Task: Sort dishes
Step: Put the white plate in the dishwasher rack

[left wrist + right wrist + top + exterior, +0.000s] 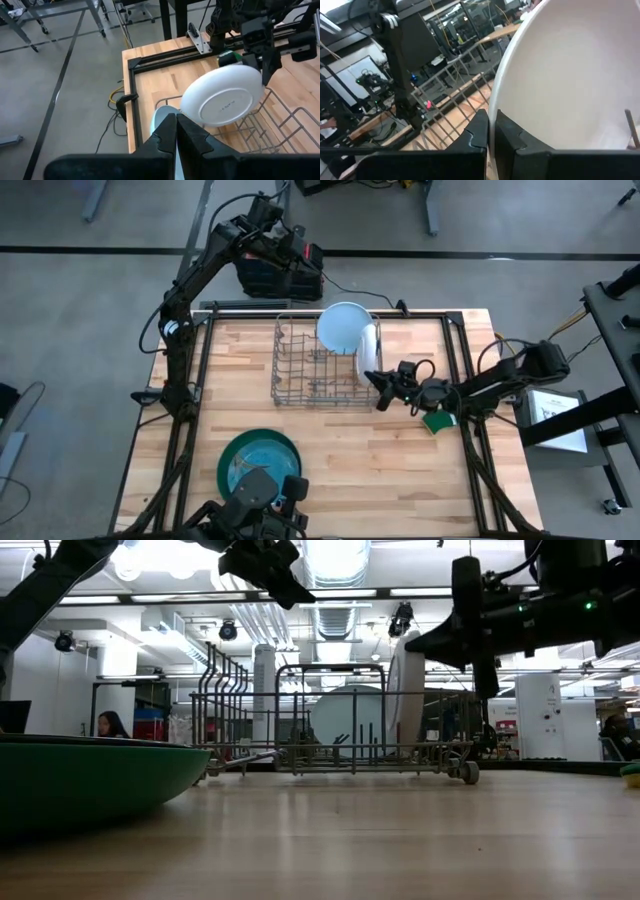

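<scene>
A grey wire rack (315,370) stands mid-table. A pale blue plate (343,326) leans in the rack's far part. Beside it a white plate (371,350) stands on edge, its underside (225,102) facing my left wrist camera. My right gripper (379,383) is shut on it, reaching in from the table's right. High above the rack's far side, my left gripper (176,131) hangs shut on nothing, also seen in the low view (268,570). A teal plate lies inside a larger dark green plate (228,448) near the front edge. My right gripper pinches the white plate's rim (492,107) between its two fingers, on the plate's upper part toward the table's right (416,642). The fingers come in level from the right. The plate stands on edge, its lower rim (402,743) down among the rack's wires.
A green sponge (437,422) lies by the right arm on the table's right part. A black frame (131,85) runs along the table's far and side edges. Bare wood lies between the rack and the green plate (90,780). A person (110,724) sits far off in the room.
</scene>
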Motion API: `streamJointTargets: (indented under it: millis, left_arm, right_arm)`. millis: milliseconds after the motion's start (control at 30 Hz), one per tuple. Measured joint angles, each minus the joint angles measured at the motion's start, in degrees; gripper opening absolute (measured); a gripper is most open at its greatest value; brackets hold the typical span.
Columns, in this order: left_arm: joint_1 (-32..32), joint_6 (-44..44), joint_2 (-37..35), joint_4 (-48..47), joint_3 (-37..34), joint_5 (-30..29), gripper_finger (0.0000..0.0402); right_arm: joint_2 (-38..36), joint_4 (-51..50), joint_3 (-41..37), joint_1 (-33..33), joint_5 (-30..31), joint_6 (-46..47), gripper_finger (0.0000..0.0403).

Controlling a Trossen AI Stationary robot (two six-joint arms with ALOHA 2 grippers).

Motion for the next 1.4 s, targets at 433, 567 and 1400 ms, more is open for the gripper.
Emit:
streamJointTargets:
  millis: [433,567,1400]
  left_arm:
    - [-0.01,-0.01,0.02,0.0,0.0,0.0,0.0]
    - [0.0,-0.01,0.04,0.0,0.0,0.0,0.0]
    - [0.01,-0.21,0.09,-0.02,-0.07,0.0,0.0]
  right_arm:
    - [1.75,-0.02,0.0,0.04,-0.07,2.61,0.0004]
    - [1.73,-0.45,-0.01,0.04,-0.09,3.09,0.0021]
    - [1.42,-2.54,-0.11,0.09,-4.97,12.56,0.0137]
